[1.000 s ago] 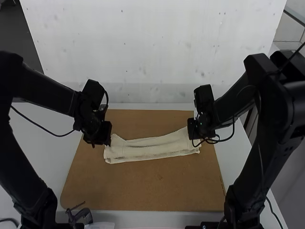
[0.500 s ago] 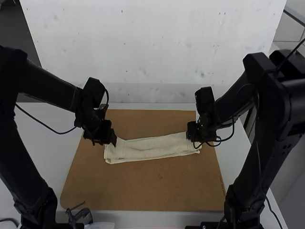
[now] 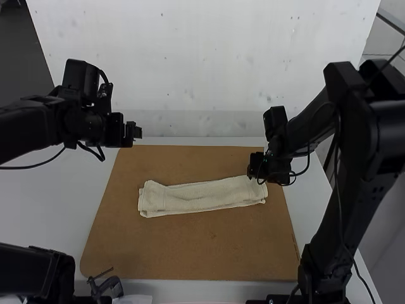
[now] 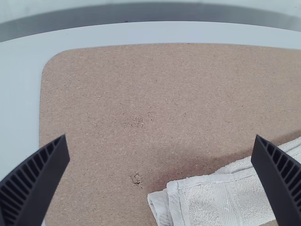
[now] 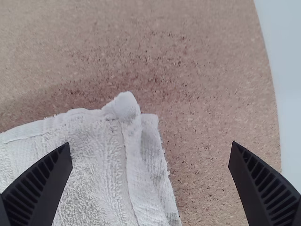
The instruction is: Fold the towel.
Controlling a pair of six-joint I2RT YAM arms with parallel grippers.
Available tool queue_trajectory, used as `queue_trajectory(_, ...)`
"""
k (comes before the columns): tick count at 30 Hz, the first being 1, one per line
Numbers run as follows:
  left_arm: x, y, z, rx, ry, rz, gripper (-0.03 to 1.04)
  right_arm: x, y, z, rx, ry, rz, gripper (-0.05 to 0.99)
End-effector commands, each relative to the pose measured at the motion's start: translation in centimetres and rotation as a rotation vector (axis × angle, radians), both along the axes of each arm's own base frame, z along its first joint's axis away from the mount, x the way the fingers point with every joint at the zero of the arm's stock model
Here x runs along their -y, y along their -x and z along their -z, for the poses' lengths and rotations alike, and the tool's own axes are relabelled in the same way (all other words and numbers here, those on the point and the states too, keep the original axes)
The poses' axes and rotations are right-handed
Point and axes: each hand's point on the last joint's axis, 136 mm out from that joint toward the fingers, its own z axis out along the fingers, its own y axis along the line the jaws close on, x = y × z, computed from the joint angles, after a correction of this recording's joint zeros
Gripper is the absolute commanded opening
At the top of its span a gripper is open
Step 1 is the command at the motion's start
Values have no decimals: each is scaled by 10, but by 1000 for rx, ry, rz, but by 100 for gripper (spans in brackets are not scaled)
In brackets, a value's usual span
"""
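Well, the towel: a cream-white terry cloth (image 3: 202, 195), folded into a long narrow strip, lying a little aslant on the brown rectangular board (image 3: 190, 250) that covers much of the white surface (image 3: 57, 199). Layers peep out unevenly at both short ends.
Left end effector: black, ribbed, tapered fingers (image 4: 29, 183) spread wide with no cloth pinched between them; it hangs near the board's far left corner, well apart from the strip.
Right end effector: of the same black make (image 5: 150, 143), its fingers apart too, poised by the strip's right end, where one corner puffs up.
Fold in hand: the lengthwise folding looks done to me; I'd say the job sits between that and a fold across the length.
Next fold: probably one short end carried over toward the other. The right end effector is nearest, so it would need to go lower and close on every layer of that end.
Loose corner: a shallow pinch might lift just the top layer and open the strip.
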Motion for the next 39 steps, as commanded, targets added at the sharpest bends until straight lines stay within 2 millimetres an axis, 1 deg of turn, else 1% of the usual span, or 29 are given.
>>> queue_trajectory(1,-3,3,-2,24,-2,5,100,-3,-3,14,-52,-51,30,83)
queue_trajectory(3,-6,4,0,28,-4,0,100,-5,0,22,-80,-51,28,82)
queue_trajectory(4,-6,4,1,32,-3,0,100,-7,1,26,-94,-49,24,77)
queue_trajectory(5,-6,4,3,32,-3,-1,100,-10,2,28,-103,-49,19,67)
queue_trajectory(6,-7,4,5,31,-3,-3,100,-11,3,30,-111,-48,19,54)
queue_trajectory(8,-8,5,8,23,-5,-6,100,-16,5,33,-125,-46,11,21)
queue_trajectory(9,-8,5,9,20,-4,-6,100,-17,6,34,-130,-43,7,9)
queue_trajectory(10,-10,5,11,17,-6,-8,100,-19,7,35,-137,-41,3,1)
queue_trajectory(13,-12,4,12,21,2,-16,99,-19,11,37,-162,-28,3,2)
queue_trajectory(15,-13,5,16,11,1,-16,99,-16,11,36,-161,-26,10,2)
queue_trajectory(19,-13,5,20,18,2,-16,99,1,4,30,-149,-24,46,2)
queue_trajectory(23,-12,5,20,19,3,-15,99,32,-6,17,-117,-7,84,2)
queue_trajectory(30,-11,3,21,32,7,-13,99,100,-21,-6,-68,28,175,2)
queue_trajectory(36,-10,4,23,29,7,-12,99,155,-30,-16,-49,65,243,2)
queue_trajectory(39,-10,4,24,29,8,-11,99,176,-33,-19,-46,74,268,2)
